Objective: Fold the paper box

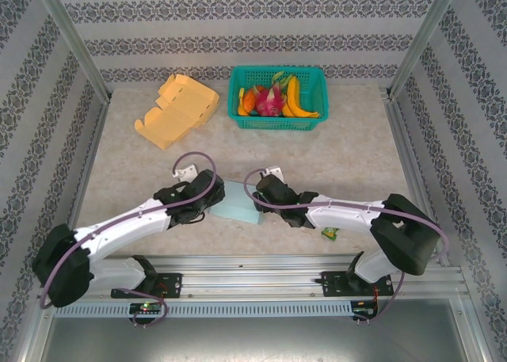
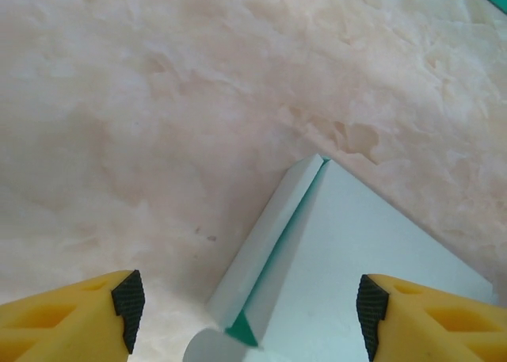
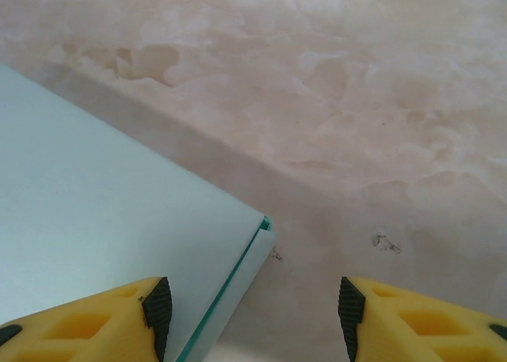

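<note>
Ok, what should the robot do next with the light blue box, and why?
Probably the left tool should close on the edge flap of the paper box: the flap lies between its open fingers, nothing grips it yet, and the right tool hovers open at another corner.

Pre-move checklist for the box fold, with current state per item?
1. Left fingers open: ok, spread either side of a paper box corner.
2. Right fingers open: ok, straddling another corner.
3. Grip on the box: not ok, neither pair is closed on it.
4. Corner flaps fully tucked: cannot tell; a seam shows at each corner.
5. Yellow box and basket out of the way: ok, both at the far edge.
</note>
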Tool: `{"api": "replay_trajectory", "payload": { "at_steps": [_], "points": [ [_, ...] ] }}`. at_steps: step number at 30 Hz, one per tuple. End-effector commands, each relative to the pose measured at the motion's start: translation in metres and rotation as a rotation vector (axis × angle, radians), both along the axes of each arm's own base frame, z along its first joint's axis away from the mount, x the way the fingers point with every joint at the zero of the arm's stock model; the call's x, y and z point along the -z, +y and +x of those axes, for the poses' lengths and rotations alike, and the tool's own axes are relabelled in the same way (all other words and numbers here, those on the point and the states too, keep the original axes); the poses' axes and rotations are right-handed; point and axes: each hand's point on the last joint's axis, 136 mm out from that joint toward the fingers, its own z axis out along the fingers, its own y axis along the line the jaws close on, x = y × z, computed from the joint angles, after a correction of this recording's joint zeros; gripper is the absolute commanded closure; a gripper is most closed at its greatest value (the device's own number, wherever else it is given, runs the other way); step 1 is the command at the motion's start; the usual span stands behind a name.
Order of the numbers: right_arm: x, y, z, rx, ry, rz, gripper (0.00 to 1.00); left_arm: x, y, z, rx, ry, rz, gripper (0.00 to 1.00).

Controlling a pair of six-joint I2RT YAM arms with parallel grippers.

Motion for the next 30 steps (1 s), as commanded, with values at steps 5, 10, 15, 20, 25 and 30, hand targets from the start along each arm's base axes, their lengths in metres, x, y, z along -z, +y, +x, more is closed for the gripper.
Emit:
{"api": "replay_trajectory", "payload": {
  "at_steps": [5,10,15,20,25,30],
  "points": [
    [0.004,0.005,-0.002,0.02,-0.013,0.034,0.4,0.004,0.005,-0.018,0.149,0.007,0.09,0.25],
    [0.007,0.002,-0.002,0.015,-0.025,0.017,0.4,0.03,-0.014,-0.023,0.272,0.052,0.075,0.25],
    [0.016,0.005,-0.005,0.005,-0.03,0.062,0.4,0.047,-0.008,-0.021,0.257,0.037,0.116,0.25],
    [0.03,0.006,-0.007,0.009,-0.013,0.081,0.4,0.057,-0.004,-0.019,0.234,0.004,0.101,0.26],
    [0.039,0.01,-0.009,-0.001,0.006,0.099,0.39,0.067,-0.002,-0.018,0.217,-0.01,0.1,0.26],
    [0.027,0.011,-0.004,-0.006,-0.038,0.113,0.39,0.074,-0.002,-0.015,0.2,-0.016,0.107,0.26]
  ]
}}
